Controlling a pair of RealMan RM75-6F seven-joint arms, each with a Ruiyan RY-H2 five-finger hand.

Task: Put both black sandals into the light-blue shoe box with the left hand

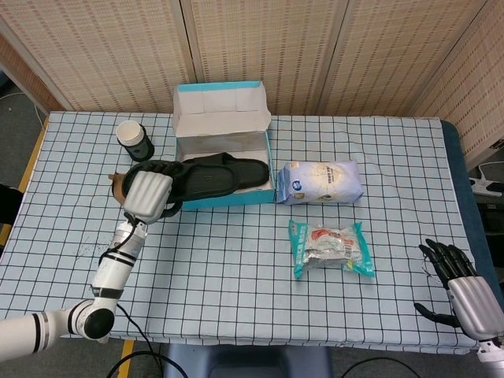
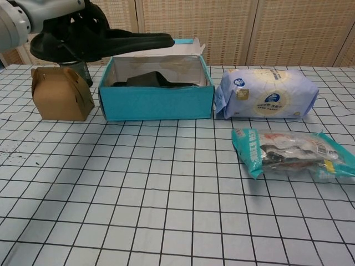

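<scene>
Table [image 1: 236, 260] with a blue-and-black checked cloth, seen from head and chest cameras.

Light-blue shoe box [image 2: 158, 102] sits at the back centre of the table, lid [image 1: 222, 110] flipped up behind it. One black sandal [image 2: 145, 80] already lies inside; in the chest view its strap shows above the front wall.

Second black sandal [image 2: 119, 40] is off the table, held in the air by the left hand [image 1: 146, 194]. Left hand grips it at the toe end, fingers wrapped over the strap. In the chest view the sole lies roughly level, above the box's left part, heel reaching over the opening toward the lid. In the head view it overlaps the box's left wall; whether it touches the rim cannot be told.

White-and-blue soft pack [image 1: 320, 182] lies just right of the box. Teal-edged clear packet [image 1: 331, 249] lies nearer the front, below that pack, apart from it.

Brown cardboard carry box [image 2: 60, 93] stands left of the shoe box, largely hidden under the left hand in the head view. Dark cup with white rim [image 1: 135, 140] stands behind it.

Right hand [image 1: 465, 287] at the table's front right corner, holding nothing, fingers spread apart, well away from all items
</scene>
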